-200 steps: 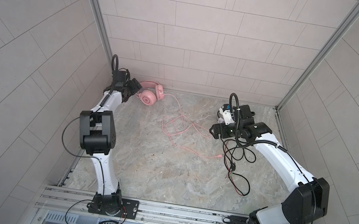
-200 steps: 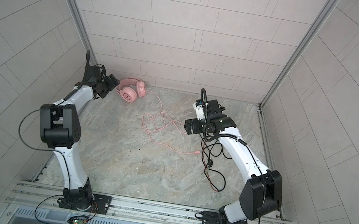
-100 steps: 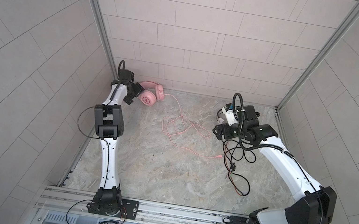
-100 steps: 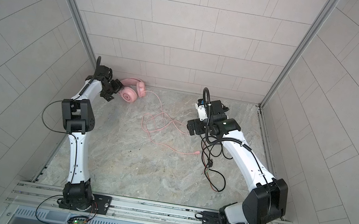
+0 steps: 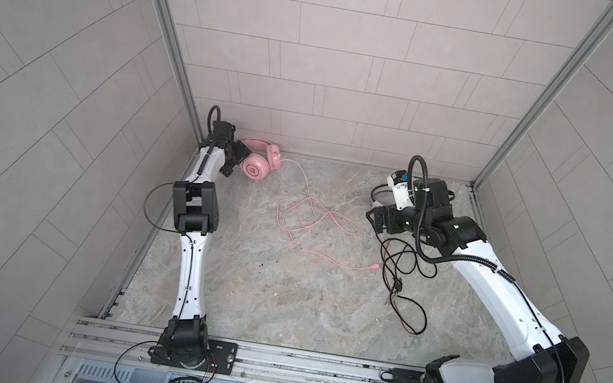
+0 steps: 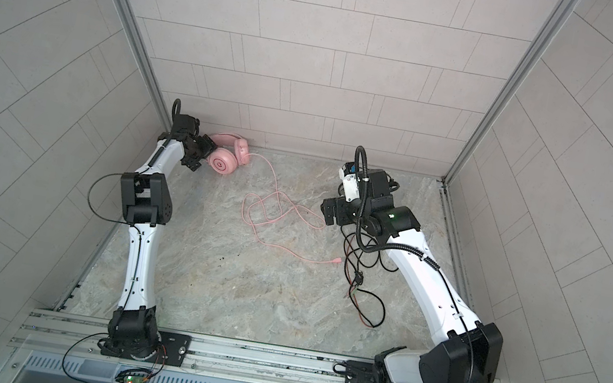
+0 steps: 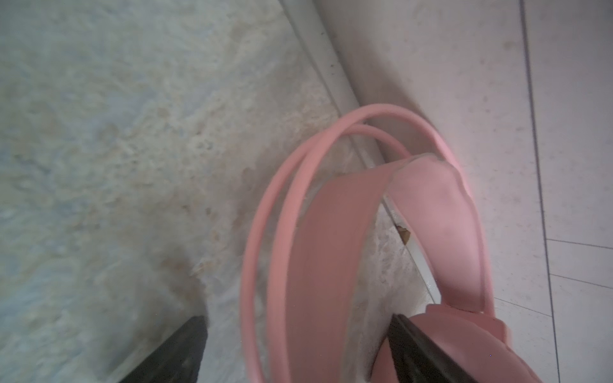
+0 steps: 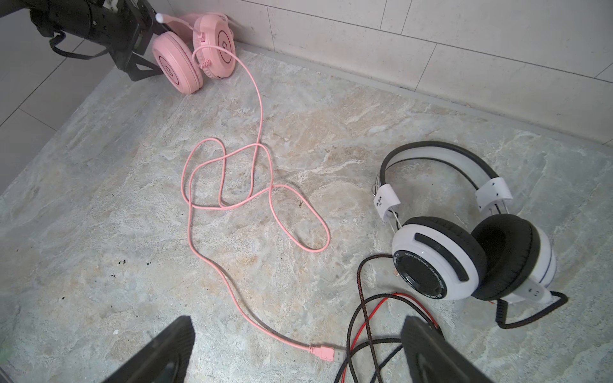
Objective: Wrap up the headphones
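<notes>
Both tools are released. The left tool (image 7: 295,351) has pushed in astride the headband (image 7: 318,248) of the pink headset (image 5: 257,163) by the back wall (image 5: 349,124), so grasping comes next; the white headset (image 8: 464,258) lies on the bench (image 5: 278,301) near the right tool (image 8: 298,351).

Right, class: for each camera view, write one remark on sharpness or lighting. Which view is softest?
Left wrist view: softest; the headband of the pink headset sits close to the lens, its edges smeared. Right wrist view: crisp; lettering on the ear cup of the white-and-black headset is legible. Both top views: even, diffuse light, only faint shadows on the marbled tabletop.
</notes>
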Tool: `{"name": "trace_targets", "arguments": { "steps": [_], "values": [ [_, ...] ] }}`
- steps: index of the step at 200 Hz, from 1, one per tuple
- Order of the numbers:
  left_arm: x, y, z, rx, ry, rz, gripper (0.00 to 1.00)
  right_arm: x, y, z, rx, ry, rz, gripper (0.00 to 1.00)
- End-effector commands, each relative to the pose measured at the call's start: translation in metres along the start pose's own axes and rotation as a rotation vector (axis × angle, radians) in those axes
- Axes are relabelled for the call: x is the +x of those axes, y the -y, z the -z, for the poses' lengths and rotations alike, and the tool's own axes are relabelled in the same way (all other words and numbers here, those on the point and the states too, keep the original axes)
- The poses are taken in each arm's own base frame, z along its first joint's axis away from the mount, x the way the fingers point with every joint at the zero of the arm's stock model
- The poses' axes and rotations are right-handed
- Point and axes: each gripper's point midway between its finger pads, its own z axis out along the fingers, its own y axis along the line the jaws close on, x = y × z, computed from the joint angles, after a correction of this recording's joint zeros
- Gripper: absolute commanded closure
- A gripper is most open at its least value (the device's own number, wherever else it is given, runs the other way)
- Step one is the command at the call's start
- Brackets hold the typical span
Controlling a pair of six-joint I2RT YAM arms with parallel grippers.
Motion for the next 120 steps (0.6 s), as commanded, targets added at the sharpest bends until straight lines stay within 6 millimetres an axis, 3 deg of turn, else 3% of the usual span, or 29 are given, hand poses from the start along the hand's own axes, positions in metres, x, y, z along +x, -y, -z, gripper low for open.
{"name": "trace_targets", "arguments": {
  "steps": [1, 31, 54, 87, 120],
  "values": [
    [0.024, -0.019, -0.027, -0.042, -0.06, 0.021, 0.17, -0.004, 0.003, 0.004, 0.015, 0.009, -0.013, 0.01],
    [0.03, -0.022, -0.032, -0.008, -0.083, 0.015, 0.44, -0.005, 0.002, 0.003, 0.011, 0.012, -0.017, 0.01],
    [0.03, -0.023, -0.021, 0.042, -0.094, 0.025, 0.64, -0.005, 0.003, 0.0, 0.012, 0.006, -0.024, 0.01],
    [0.02, -0.02, 0.012, 0.14, -0.048, 0.057, 0.76, -0.008, -0.004, -0.001, -0.028, 0.012, -0.058, 0.01],
    [0.025, -0.024, 0.054, 0.233, 0.028, 0.101, 0.92, -0.008, -0.014, -0.002, -0.066, 0.012, -0.082, 0.02]
  ]
}}
